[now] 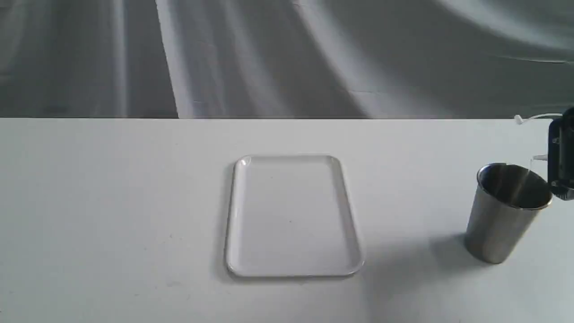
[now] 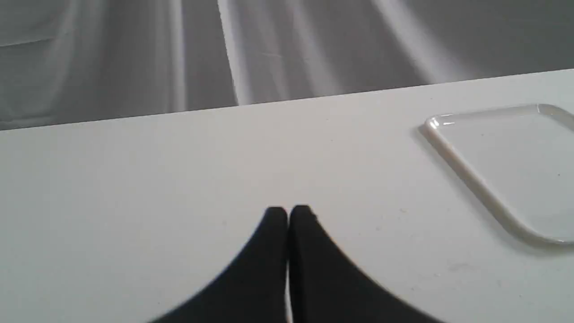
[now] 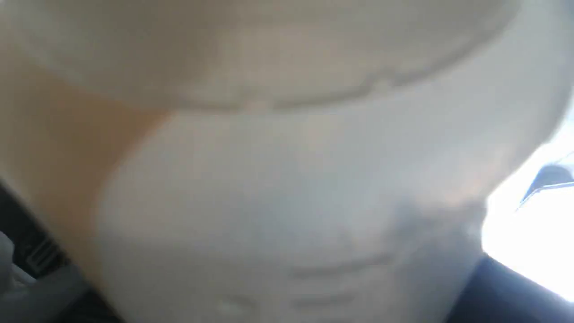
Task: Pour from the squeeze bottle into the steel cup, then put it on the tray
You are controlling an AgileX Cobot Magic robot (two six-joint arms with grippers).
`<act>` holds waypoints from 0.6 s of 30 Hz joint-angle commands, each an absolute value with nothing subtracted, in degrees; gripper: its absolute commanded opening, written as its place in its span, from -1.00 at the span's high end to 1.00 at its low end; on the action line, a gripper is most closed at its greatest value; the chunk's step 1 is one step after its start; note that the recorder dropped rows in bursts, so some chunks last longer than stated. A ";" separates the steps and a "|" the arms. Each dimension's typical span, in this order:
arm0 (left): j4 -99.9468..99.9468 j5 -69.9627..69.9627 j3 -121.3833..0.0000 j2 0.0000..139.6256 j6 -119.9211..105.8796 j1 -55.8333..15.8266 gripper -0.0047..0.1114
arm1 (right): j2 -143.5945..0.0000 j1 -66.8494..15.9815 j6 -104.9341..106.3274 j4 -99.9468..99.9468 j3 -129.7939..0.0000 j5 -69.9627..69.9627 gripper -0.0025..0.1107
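Left wrist view shows the left fingers (image 2: 273, 233) pressed together, holding nothing, over the table (image 2: 134, 179), the tray (image 2: 506, 152) at their 2 o'clock. In the exterior view the tray lies mid-table, nothing on it; the steel cup (image 1: 502, 215) stands upright at its 3 o'clock. At the cup's 1 o'clock rim pokes the nozzle (image 1: 539, 157) of the squeeze bottle (image 3: 287, 179), which the right fingers (image 1: 561, 152) pinch, seemingly tipped, amber liquid pooled to one side. Pouring looks in hand, a thin stream falling into the cup. Next: right the bottle, carry it toward 9 o'clock, set it upright on the tray.
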State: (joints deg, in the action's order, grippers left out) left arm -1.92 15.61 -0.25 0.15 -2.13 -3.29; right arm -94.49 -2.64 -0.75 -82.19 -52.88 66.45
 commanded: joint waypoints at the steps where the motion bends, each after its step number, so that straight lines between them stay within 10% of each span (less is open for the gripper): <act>1: -1.88 15.22 0.00 0.00 -1.89 -3.62 0.92 | -94.23 -2.91 1.51 -85.17 -52.79 67.67 0.56; 18: -1.88 15.22 0.00 0.00 -1.91 -3.62 0.92 | -94.23 -2.91 11.18 -86.97 -52.79 67.67 0.56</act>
